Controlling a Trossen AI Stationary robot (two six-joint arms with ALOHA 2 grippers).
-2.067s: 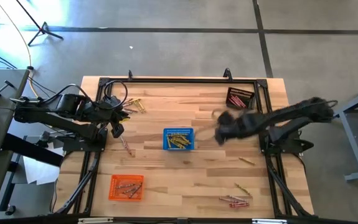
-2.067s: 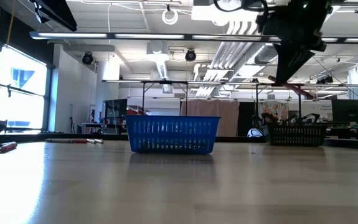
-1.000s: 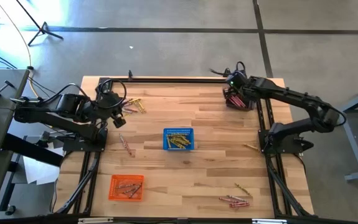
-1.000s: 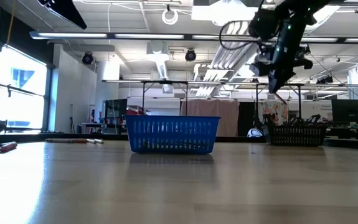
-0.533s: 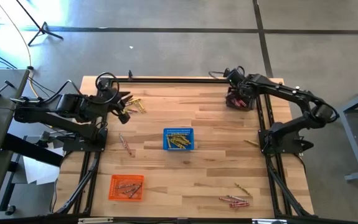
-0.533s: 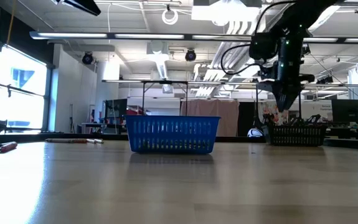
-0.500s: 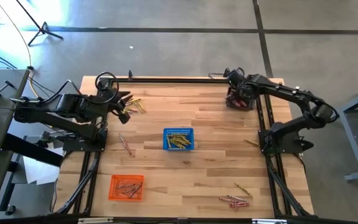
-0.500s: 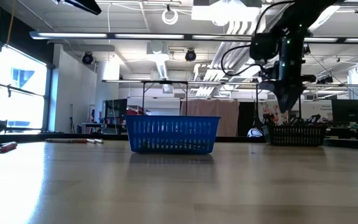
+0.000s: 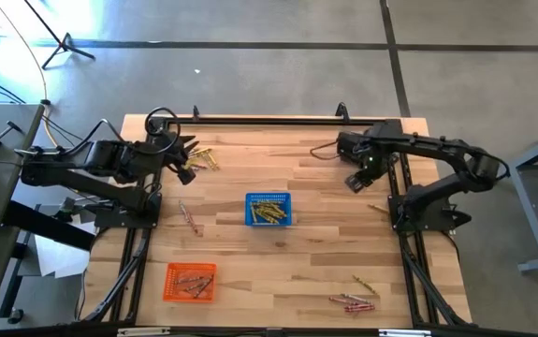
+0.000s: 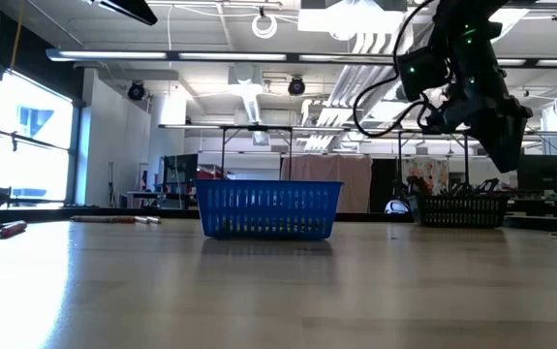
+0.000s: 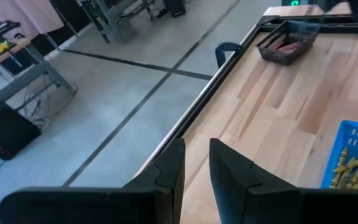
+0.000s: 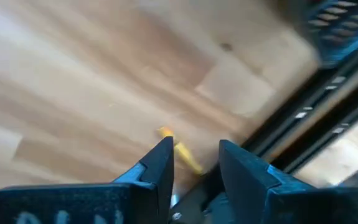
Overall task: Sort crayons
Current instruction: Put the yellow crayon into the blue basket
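High view: the right gripper (image 9: pixel 354 181) hangs above the wood table (image 9: pixel 315 253) near its far right edge, a yellow crayon (image 9: pixel 377 209) just beside it. The blue basket (image 9: pixel 269 209) of yellow crayons sits between both arms; the orange basket (image 9: pixel 191 281) lies well apart. The left gripper (image 9: pixel 186 169) hovers beside loose crayons (image 9: pixel 203 157).

Low view: the right gripper (image 10: pixel 504 145) hangs clear of the dark basket (image 10: pixel 457 208).

Left wrist view: fingers (image 11: pixel 169 168) narrowly parted, empty.

Right wrist view: fingers (image 12: pixel 160 163) apart, empty, yellow crayon (image 12: pixel 182 152) between them below.
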